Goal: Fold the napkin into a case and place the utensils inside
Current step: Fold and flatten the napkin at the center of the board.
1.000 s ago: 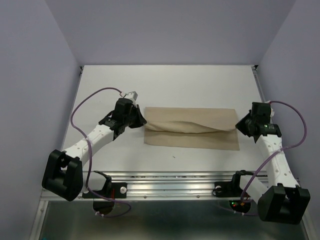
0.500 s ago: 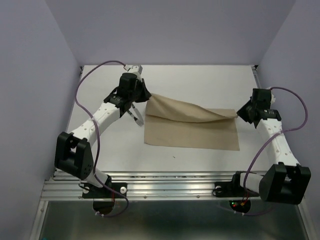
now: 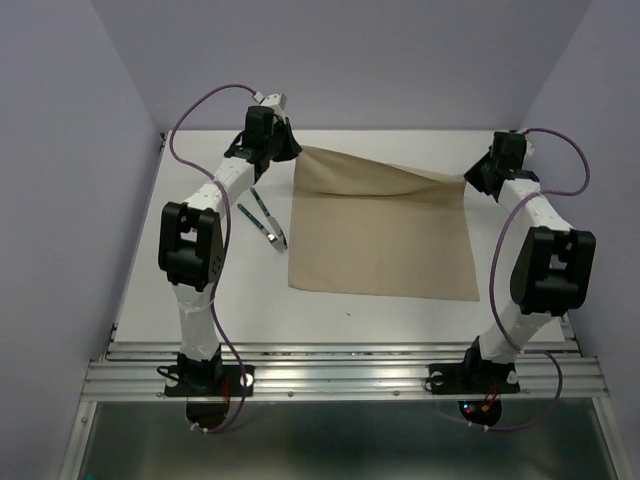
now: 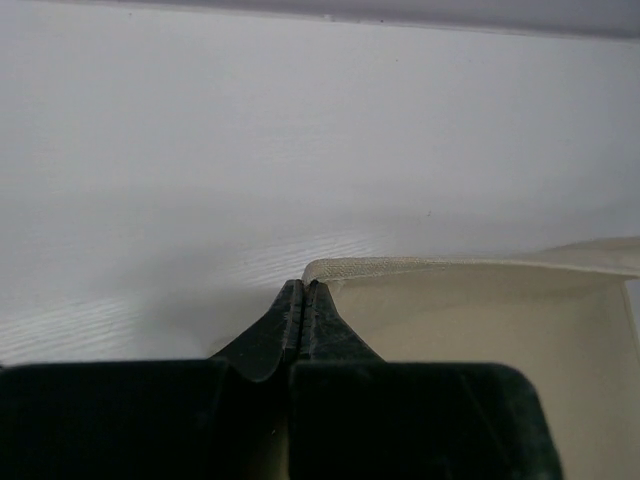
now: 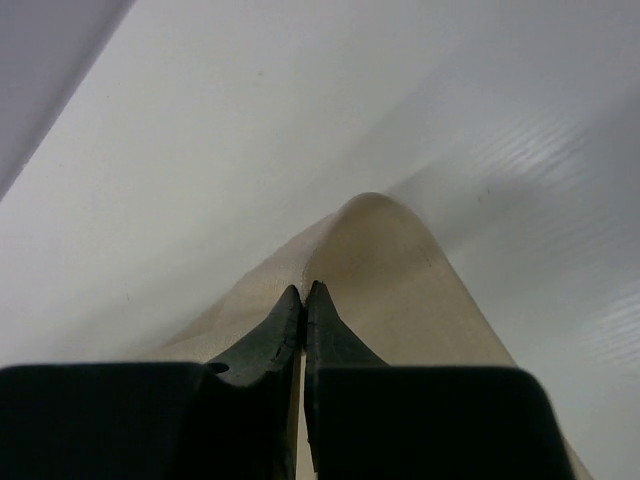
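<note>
While the left gripper (image 4: 303,292) and right gripper (image 5: 304,293) each pinched a far corner of the napkin (image 3: 385,240), the utensils (image 3: 264,222) beside it were too small to tell apart.

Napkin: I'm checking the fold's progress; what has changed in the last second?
The left gripper and right gripper, both shut on the napkin's far corners, carried them toward the far side, spreading the cloth open. Its near edge stayed put; the utensils lie uncovered beside it.
</note>
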Tool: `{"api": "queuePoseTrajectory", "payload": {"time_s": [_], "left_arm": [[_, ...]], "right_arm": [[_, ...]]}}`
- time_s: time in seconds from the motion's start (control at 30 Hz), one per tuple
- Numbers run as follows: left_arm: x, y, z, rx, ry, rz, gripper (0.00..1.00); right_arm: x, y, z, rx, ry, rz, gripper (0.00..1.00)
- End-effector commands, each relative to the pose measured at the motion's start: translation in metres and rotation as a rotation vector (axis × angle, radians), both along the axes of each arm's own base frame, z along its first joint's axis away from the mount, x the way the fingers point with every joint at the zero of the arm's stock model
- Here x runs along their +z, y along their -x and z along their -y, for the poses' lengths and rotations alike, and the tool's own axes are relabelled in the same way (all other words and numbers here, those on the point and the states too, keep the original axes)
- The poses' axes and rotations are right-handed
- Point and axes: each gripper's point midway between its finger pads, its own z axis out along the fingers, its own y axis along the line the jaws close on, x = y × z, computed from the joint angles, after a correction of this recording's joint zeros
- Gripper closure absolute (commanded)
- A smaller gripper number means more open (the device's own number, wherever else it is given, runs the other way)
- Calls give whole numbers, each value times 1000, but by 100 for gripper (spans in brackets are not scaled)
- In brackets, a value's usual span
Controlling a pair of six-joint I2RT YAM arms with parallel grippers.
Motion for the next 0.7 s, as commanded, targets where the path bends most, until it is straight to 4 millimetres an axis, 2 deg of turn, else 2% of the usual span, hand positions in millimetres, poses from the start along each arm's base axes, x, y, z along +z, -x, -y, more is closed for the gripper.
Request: {"api": "queuePoseTrajectory", "payload": {"time_s": [0.0,0.1,0.13,0.2,0.23,0.27,0.3,0.33,0.37,0.4,0.43,0.5,0.53,0.57,0.67], "left_arm": [[36,-16,4,-59,37,88,100],[33,-16,5,-71,29,86,100],[33,-15,5,-76,29,85,100],[20,-5,4,-83,23,31,100],[25,1,3,-86,28,33,100],[14,10,2,-88,32,-4,100],[10,17,2,-91,34,-16,100],[19,25,0,-90,42,-7,100],[4,36,-2,-91,36,-45,100],[10,44,-5,-89,41,-42,100],[-7,55,-8,-85,30,-81,100],[-17,69,-13,-76,19,-124,100],[-14,77,-16,-73,20,-126,100],[-30,90,-18,-71,14,-168,100],[-43,115,-26,-57,8,-208,100]], "right_arm": [[39,-37,5,5,6,144,99],[36,-35,3,13,0,137,99],[30,-31,2,13,-4,123,99],[35,-20,0,21,-3,128,99],[34,-14,0,22,1,123,99],[31,-1,-2,21,3,104,99],[29,6,-2,21,8,90,99],[27,13,-2,23,10,78,99],[12,28,-4,25,6,33,99],[18,37,-5,29,16,42,99],[15,46,-5,33,22,32,99],[8,71,-5,34,41,-3,99],[7,79,-6,36,44,-13,99],[6,88,-7,39,44,-24,99],[-1,124,-16,59,22,-68,99]]}}
